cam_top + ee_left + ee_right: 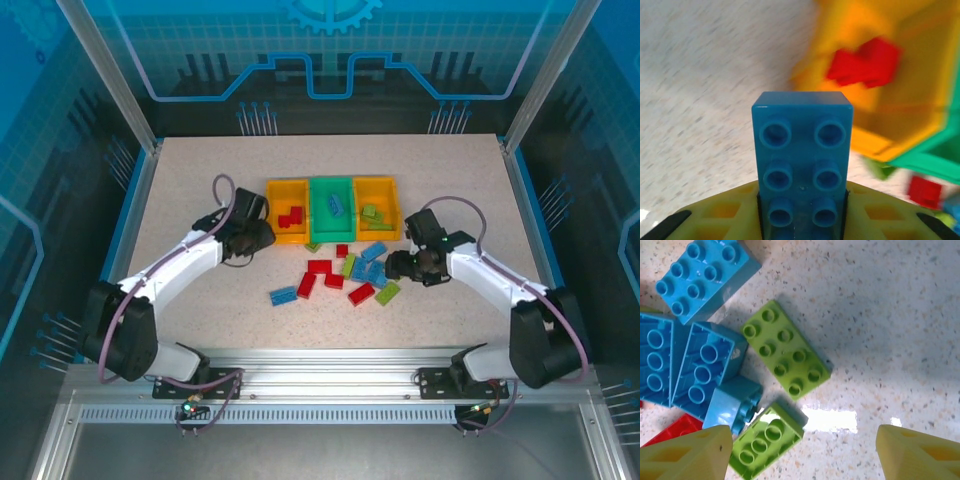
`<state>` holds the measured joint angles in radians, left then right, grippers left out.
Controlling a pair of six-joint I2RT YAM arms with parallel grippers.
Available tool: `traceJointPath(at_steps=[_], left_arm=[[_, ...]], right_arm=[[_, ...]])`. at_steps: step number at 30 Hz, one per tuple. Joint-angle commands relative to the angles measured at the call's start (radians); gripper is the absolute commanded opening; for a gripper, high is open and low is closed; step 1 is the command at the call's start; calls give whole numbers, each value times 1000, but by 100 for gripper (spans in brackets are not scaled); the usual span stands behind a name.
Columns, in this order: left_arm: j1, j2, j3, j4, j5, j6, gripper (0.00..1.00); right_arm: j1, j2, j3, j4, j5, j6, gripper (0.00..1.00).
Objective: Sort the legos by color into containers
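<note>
My left gripper point(801, 210) is shut on a blue studded brick point(801, 150), held above the table just left of the left yellow bin point(288, 212), which holds red bricks point(867, 62). In the overhead view that gripper point(262, 238) hovers beside the bin's near left corner. The green bin point(332, 207) holds a blue brick and the right yellow bin point(376, 207) holds green ones. My right gripper point(802, 455) is open over the loose pile; an upside-down green brick point(765, 440) lies by its left finger point(687, 455), with a studded green brick point(786, 356) just beyond.
Loose bricks lie in front of the bins: red ones point(318, 272), blue ones point(283, 295), green ones point(388, 292). Several blue bricks point(705, 275) crowd the left of the right wrist view. A raised blue rim point(128, 210) borders the table.
</note>
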<state>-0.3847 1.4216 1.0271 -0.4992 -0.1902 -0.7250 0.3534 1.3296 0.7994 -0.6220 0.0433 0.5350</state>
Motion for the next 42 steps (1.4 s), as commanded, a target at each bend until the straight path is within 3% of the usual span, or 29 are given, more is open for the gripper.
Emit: traceJointPath(at_steps=[1, 9, 20, 27, 35, 42], left_arm=[[-38, 68, 124, 23, -27, 137, 38], [-112, 324, 401, 48, 58, 295, 38], [-122, 577, 633, 17, 113, 339, 39], [-123, 614, 656, -5, 89, 318, 45], [-122, 616, 666, -35, 81, 304, 64], [-124, 526, 591, -6, 89, 290, 70]], right_arm=[[8, -65, -47, 2, -24, 66, 76], [67, -130, -155, 38, -36, 179, 75], [84, -23, -163, 112, -50, 238, 72], [119, 34, -135, 136, -59, 254, 71], [101, 104, -127, 71, -16, 212, 66], [84, 49, -100, -42, 45, 154, 42]])
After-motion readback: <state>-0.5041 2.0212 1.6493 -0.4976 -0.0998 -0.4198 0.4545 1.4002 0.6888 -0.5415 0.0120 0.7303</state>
